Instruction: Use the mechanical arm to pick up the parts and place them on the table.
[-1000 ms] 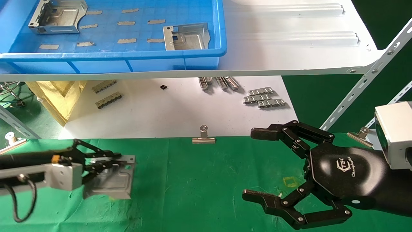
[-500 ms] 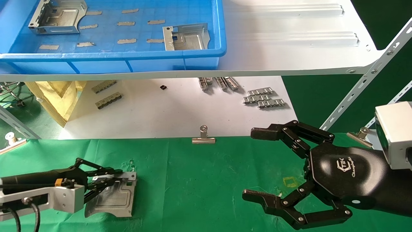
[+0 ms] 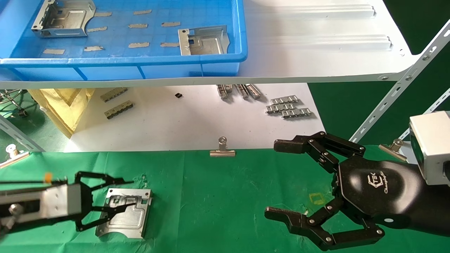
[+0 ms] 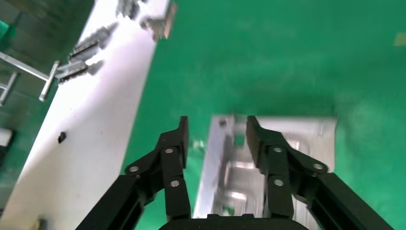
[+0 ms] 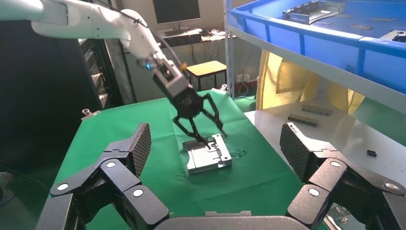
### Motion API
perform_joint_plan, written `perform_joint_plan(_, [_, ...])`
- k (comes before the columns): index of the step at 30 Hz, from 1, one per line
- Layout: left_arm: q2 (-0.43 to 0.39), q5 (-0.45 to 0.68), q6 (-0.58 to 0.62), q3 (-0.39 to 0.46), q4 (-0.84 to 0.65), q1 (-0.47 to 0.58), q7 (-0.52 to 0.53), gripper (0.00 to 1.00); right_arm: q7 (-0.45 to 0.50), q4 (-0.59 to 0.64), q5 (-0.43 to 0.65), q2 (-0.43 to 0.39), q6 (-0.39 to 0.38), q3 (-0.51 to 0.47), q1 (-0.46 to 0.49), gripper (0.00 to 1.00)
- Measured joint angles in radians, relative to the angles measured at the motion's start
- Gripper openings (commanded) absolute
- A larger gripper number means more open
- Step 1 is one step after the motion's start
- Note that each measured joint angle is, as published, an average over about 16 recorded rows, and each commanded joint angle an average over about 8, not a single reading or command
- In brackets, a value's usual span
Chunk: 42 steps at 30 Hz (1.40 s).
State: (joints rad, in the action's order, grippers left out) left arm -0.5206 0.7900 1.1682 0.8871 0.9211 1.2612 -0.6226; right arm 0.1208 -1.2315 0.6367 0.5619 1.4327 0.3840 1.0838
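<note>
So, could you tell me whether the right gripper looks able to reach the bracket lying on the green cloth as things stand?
Probably not easily: the bracket lies far across the green cloth under the open left gripper, which crowds it, while the open right gripper hovers at the opposite side.

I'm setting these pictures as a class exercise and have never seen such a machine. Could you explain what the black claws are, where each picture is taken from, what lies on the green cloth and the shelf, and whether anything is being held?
The black claws are the two grippers of a two-armed robot. The large picture comes from a camera on its head, looking down at the work. The other two come from cameras on each wrist, looking out between that arm's own fingers.

The left gripper is open, its fingers spread around a silver metal bracket that lies flat on the green table; nothing is gripped. The right wrist view shows the same bracket from across the table. The right gripper waits open and empty.

Above, on a white shelf, a blue tray holds two more brackets. Small linked metal strips lie on the white surface below.
</note>
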Motion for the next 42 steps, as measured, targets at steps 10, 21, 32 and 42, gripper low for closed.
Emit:
perform_joint_plan(10, [-0.023, -0.145, 0.159, -0.016, -0.128, -0.019, 0.132, 1.00, 0.000, 0.000, 0.000, 0.000, 0.000, 0.000, 0.000, 1.00])
perform_joint_plan(21, [-0.031, -0.180, 0.191, -0.023, -0.159, -0.033, 0.145, 1.00, 0.000, 0.000, 0.000, 0.000, 0.000, 0.000, 0.000, 1.00])
perform_joint_plan(32, [-0.032, -0.163, 0.188, -0.062, -0.109, -0.038, 0.185, 1.00, 0.000, 0.000, 0.000, 0.000, 0.000, 0.000, 0.000, 1.00])
perform_joint_plan(42, [-0.042, -0.145, 0.212, -0.154, -0.030, -0.063, 0.290, 1.00, 0.000, 0.000, 0.000, 0.000, 0.000, 0.000, 0.000, 1.00])
